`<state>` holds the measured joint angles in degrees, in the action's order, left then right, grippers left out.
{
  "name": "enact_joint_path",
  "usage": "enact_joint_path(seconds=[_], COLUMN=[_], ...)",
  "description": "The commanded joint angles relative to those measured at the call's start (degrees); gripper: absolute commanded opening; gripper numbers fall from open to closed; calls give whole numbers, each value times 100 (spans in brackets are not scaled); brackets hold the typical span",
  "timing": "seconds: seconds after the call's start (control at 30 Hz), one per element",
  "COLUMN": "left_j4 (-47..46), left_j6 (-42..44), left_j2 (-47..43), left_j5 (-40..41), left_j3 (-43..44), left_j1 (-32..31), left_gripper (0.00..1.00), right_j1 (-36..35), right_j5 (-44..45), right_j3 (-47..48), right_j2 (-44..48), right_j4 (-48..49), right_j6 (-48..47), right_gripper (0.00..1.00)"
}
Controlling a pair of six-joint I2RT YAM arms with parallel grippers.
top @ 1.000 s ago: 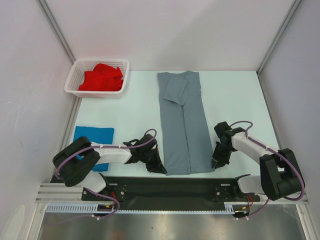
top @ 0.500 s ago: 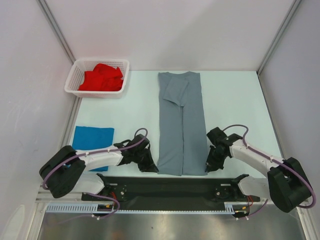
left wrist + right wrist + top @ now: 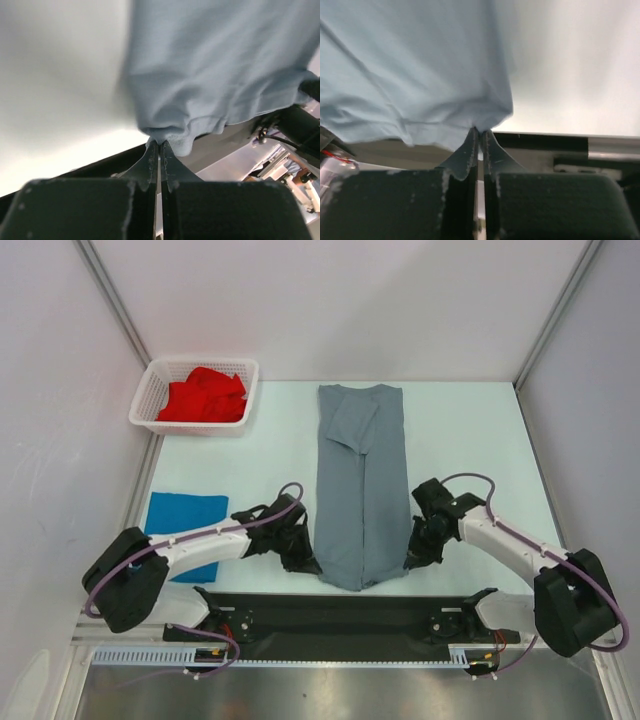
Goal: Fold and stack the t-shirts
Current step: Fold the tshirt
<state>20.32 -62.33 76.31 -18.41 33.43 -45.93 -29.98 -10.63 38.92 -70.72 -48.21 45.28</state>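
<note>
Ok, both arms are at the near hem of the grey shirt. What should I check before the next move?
1. Left gripper shut on the slate grey cloth t-shirt's near-left corner: ok.
2. Right gripper shut on its near-right corner: ok.
3. All cloth layers caught in each pinch: cannot tell.
4. Far end resting flat on the pale table: ok.
5. Folded bright blue t-shirt lying apart from the grey one: ok.

Three t-shirts (image 3: pixel 360 490), one basket (image 3: pixel 190 427)
</note>
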Motion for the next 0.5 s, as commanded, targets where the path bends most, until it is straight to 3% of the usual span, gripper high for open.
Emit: enact_joint_path(seconds=[0.0, 0.23, 0.47], left_j4=[200, 473, 500], left_j6=[414, 897, 1556], left_j2=[155, 560, 1429], left_j5=[-40, 40, -153], left_j3=[752, 1622, 2877], left_j1=[49, 435, 1340], left_gripper=[0, 0, 0], right_j1=[492, 1099, 1494], right_j5=[-341, -826, -923], right_j3=[353, 1064, 2356], right_j2=[67, -723, -1962], right_j4=[135, 628, 751], right_j6=[-702, -1529, -1996], right_gripper=[0, 0, 0])
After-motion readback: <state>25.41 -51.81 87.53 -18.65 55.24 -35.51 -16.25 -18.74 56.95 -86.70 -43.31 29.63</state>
